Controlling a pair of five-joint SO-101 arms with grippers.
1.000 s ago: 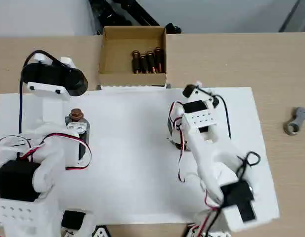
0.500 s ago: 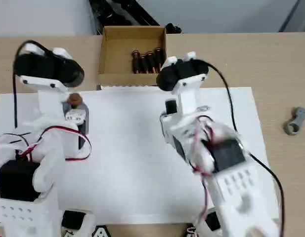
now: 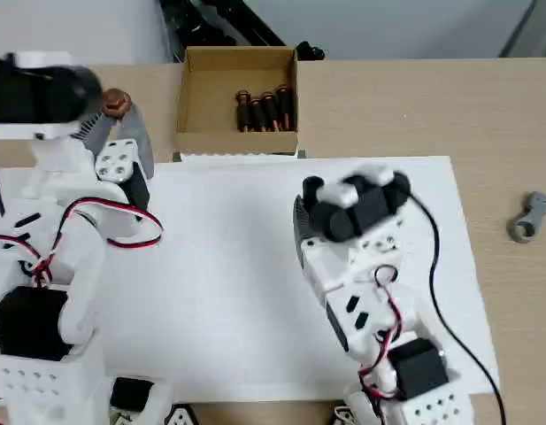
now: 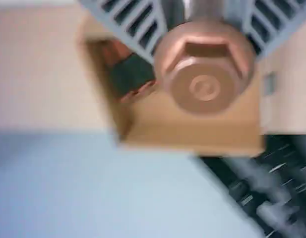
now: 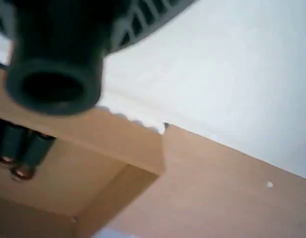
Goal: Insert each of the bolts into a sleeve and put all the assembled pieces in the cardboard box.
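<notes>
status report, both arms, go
Left gripper shut on bolt, left of box. Right gripper shut on sleeve over white sheet. Bolt not yet in sleeve. Four assembled pieces in box.

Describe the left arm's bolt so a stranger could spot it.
Find the cardboard box at the far edge of the table. Left of it, the left arm's jaws clamp a copper bolt, hex head up. It is the only bolt outside the box, unlike the four assembled pieces inside.

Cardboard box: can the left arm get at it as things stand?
Probably yes. The left end effector, shut on a bolt, sits just beside the cardboard box, whose top is open; nothing stands between them.
</notes>
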